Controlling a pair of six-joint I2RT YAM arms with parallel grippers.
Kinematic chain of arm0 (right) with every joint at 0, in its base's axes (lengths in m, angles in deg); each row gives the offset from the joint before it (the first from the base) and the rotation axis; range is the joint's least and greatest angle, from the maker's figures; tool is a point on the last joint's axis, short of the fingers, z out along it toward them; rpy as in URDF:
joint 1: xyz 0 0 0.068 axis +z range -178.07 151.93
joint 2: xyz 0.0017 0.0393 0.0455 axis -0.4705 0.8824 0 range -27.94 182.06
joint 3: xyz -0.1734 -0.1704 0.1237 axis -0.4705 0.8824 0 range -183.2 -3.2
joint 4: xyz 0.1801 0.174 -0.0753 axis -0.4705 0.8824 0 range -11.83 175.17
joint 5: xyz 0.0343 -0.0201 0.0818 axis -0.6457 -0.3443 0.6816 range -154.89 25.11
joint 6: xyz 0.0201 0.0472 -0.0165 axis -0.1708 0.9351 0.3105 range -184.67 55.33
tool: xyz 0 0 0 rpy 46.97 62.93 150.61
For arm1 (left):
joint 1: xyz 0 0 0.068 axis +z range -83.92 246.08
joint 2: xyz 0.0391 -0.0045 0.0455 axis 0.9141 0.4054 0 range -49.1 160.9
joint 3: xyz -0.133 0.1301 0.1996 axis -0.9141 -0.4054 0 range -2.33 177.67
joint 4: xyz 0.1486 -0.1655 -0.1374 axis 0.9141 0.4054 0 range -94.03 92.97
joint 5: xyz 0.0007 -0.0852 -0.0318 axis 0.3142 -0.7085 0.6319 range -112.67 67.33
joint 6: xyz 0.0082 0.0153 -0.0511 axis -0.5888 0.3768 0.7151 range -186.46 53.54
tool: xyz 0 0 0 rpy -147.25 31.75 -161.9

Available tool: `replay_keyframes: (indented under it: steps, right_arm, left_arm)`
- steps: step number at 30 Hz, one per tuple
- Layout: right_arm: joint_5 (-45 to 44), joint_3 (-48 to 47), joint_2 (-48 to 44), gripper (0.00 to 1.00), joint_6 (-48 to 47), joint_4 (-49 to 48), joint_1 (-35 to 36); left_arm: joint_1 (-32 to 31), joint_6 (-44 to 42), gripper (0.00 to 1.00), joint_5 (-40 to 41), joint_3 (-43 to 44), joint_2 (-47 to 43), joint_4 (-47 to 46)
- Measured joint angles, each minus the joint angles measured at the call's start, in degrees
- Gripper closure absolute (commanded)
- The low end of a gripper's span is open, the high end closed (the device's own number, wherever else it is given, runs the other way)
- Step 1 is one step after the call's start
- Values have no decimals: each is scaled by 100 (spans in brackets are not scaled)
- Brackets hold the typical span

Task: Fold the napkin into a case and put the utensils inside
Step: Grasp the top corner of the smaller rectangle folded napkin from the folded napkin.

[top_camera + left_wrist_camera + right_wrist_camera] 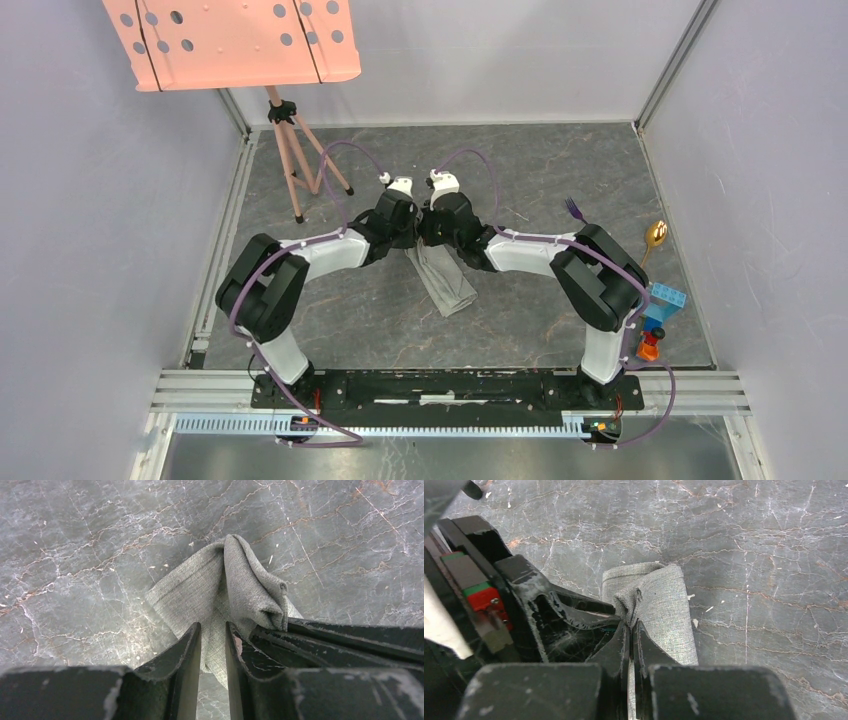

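Marbled grey table, seen from above: the napkin lies as a narrow folded strip at centre, with the purple fork and gold-bowled spoon well apart to its right. Left wrist view: the left gripper has jaws narrowly parted over bunched cloth, a pinch impossible to confirm. Right wrist view: the right gripper is clamped on a raised fold of the napkin.
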Motion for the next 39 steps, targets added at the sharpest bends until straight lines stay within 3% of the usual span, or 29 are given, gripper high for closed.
replay_keyframes:
  steps: [12, 20, 29, 39]
  right_arm:
    - [17, 0, 0, 100, 52, -22, 0]
    - [28, 0, 0, 100, 70, -22, 0]
    - [136, 2, 24, 100, 122, -33, 2]
    - [363, 2, 645, 100, 310, -197, 15]
  left_arm:
    - [-107, -240, 72, 424, 374, 391, 337]
    - [-177, -382, 97, 649, 514, 431, 459]
    - [-181, -437, 98, 715, 177, 162, 52]
    - [-146, -431, 98, 463, -249, -157, -507]
